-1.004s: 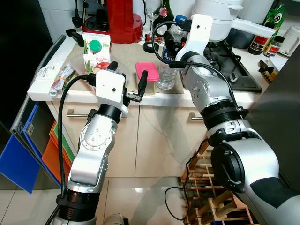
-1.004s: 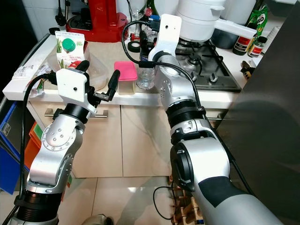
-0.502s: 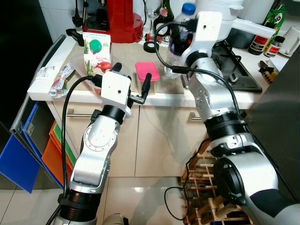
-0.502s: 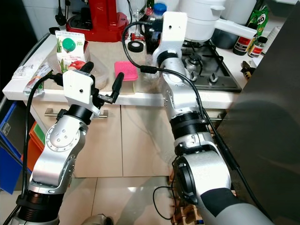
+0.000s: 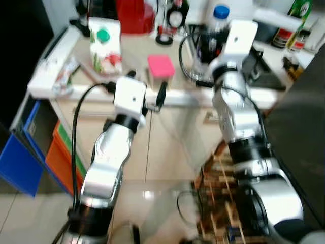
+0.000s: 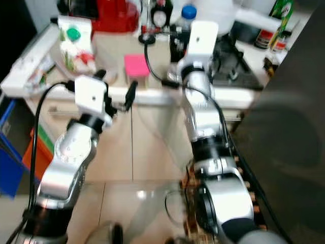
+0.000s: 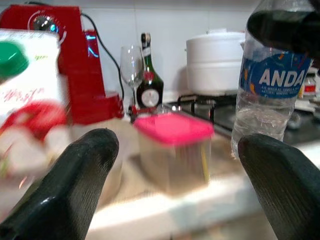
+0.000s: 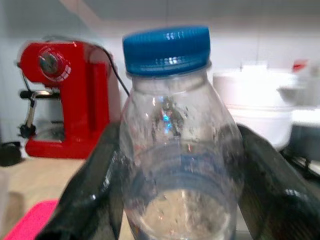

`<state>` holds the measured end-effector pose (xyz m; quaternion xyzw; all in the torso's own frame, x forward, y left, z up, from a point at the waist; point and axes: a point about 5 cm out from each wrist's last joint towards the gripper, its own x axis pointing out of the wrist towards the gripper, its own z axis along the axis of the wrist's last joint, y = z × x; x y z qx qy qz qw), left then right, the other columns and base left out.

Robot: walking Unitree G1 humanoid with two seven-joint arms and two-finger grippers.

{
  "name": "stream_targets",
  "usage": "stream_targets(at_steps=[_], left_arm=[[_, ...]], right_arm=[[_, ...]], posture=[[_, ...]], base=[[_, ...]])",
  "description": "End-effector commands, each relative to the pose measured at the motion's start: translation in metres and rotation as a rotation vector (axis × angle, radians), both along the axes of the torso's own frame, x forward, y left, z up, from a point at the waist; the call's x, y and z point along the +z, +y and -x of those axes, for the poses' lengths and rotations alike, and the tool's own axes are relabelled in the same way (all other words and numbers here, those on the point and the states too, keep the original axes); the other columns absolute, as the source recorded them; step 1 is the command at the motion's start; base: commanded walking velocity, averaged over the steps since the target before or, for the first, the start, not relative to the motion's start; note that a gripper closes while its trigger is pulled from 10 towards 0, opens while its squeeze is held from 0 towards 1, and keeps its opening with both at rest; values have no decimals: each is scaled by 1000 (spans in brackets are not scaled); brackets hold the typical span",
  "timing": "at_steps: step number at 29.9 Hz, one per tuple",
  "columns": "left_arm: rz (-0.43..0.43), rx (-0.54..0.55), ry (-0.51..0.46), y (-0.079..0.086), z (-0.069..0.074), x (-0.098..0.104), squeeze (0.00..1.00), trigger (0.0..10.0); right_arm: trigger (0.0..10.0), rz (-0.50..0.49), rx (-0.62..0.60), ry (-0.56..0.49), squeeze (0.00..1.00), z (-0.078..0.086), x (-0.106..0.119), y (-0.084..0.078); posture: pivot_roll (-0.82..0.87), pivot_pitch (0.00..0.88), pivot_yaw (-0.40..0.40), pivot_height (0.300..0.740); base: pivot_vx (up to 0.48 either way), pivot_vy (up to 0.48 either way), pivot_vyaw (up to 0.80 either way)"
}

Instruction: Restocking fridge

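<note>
My right gripper (image 5: 212, 44) is shut on a clear water bottle (image 5: 217, 28) with a blue cap, held up above the counter near the hob. In the right wrist view the bottle (image 8: 176, 165) stands upright between the two black fingers (image 8: 90, 200). My left gripper (image 5: 147, 87) is open at the counter's front edge, just short of a pink-lidded container (image 5: 160, 66). The left wrist view looks between the spread fingers (image 7: 82, 167) at that container (image 7: 172, 142), with the bottle (image 7: 270, 95) off to one side. A juice carton (image 5: 104, 44) stands on the counter's left part.
A red coffee machine (image 5: 134, 7), a wine glass (image 7: 131, 65), a dark bottle (image 7: 149, 87) and a white pot (image 7: 215, 62) line the back of the counter. Blue and orange bins (image 5: 30, 157) stand at the lower left. A wooden wine rack (image 5: 223, 203) sits on the floor.
The right gripper has carried the water bottle to the right. The whole view has shifted and blurred, so the camera is moving.
</note>
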<state>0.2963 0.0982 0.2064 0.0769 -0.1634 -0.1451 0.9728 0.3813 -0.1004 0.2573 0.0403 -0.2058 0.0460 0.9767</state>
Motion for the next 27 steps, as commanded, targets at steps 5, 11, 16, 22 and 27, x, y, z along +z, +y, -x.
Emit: stream_targets(at_steps=[5, 11, 16, 22, 27], left_arm=[[-2, -36, 1, -7, 1, 2, 0, 10000], [2, -46, 11, -7, 1, 1, 0, 10000], [1, -54, 15, -7, 1, 0, 0, 10000], [1, -61, 19, -7, 0, 0, 0, 10000], [10, -62, 35, -6, -2, -4, 0, 10000]], right_arm=[[10000, 4, -19, -25, 0, 4, 1, -3], [10000, 8, -19, -8, 0, 7, -7, -2], [10000, 19, -25, 13, 0, 11, -15, -5], [10000, 17, -33, 25, 0, 13, -20, -6], [10000, 31, -36, 45, 0, 14, -26, -8]], posture=[[95, 0, -66, 740], [93, 0, -66, 740], [87, 0, -62, 740], [82, 0, -55, 740], [80, 0, -54, 740]], base=[[-410, 0, 0], [-410, 0, 0], [-407, 0, 0], [-406, 0, 0], [-160, 0, 0]])
